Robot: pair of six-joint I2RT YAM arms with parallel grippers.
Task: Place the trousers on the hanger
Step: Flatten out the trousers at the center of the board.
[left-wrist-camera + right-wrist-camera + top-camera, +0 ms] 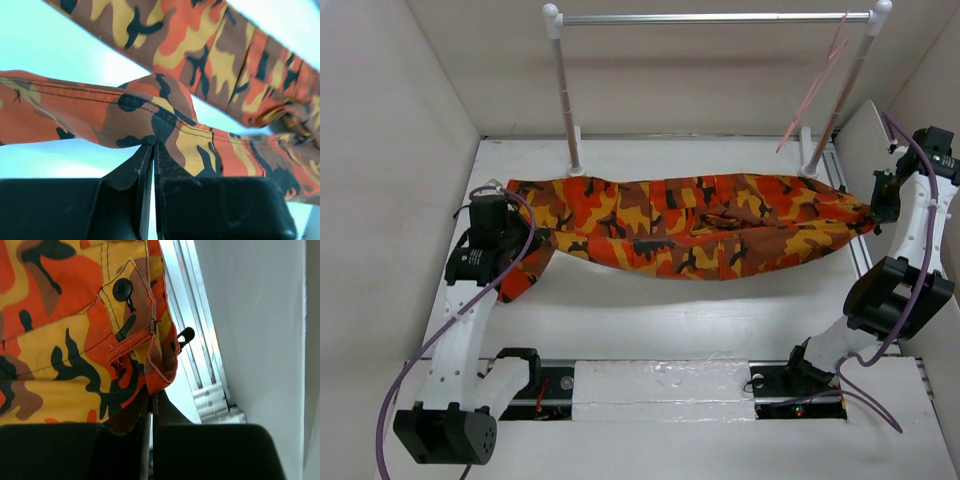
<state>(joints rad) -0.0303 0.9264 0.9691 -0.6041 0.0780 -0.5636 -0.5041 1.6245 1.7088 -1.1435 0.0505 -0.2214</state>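
The camouflage trousers [700,235] are stretched left to right above the table, sagging in the middle. My left gripper [525,235] is shut on their left end; in the left wrist view its tips [152,147] pinch a hem of the cloth [100,115]. My right gripper [875,210] is shut on the waist end at the right; in the right wrist view its tips [152,395] pinch the orange edge below a black button [122,288]. The thin pale-pink hanger [815,85] hangs from the right end of the silver bar [715,18].
The silver bar stands on two white posts [565,95] at the back. White walls close in on both sides. A metal rail [192,340] runs along the right wall. The arm bases sit on a rail [660,385] at the near edge.
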